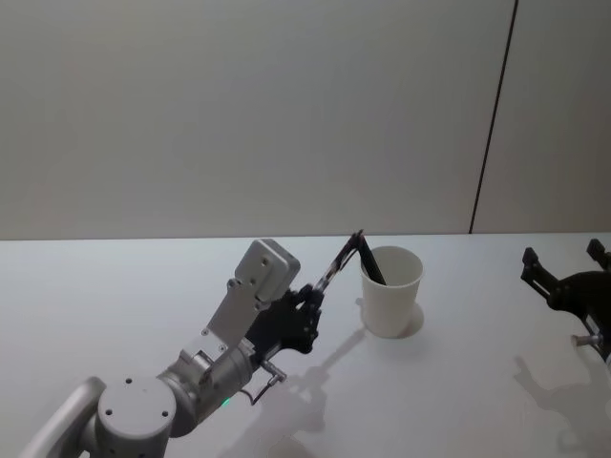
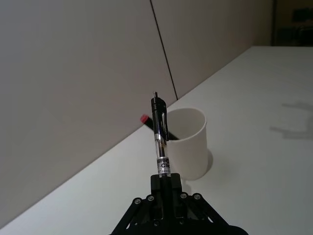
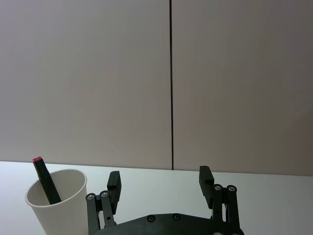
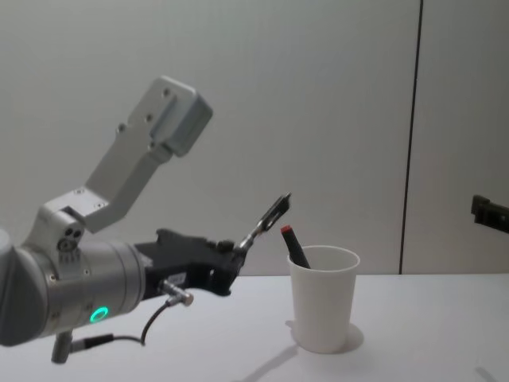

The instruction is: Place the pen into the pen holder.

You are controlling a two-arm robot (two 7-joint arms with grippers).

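Black left gripper clamped on the low end of a slanted pen, top end close to the rim of the white paper cup, red-capped marker already inside. Best lifted higher, tipped upright over the opening, then released. Far right, right gripper parked, fingers apart.

Cup sits on the surface with a marker in it, pen in the left gripper just left of it, right gripper way off right.
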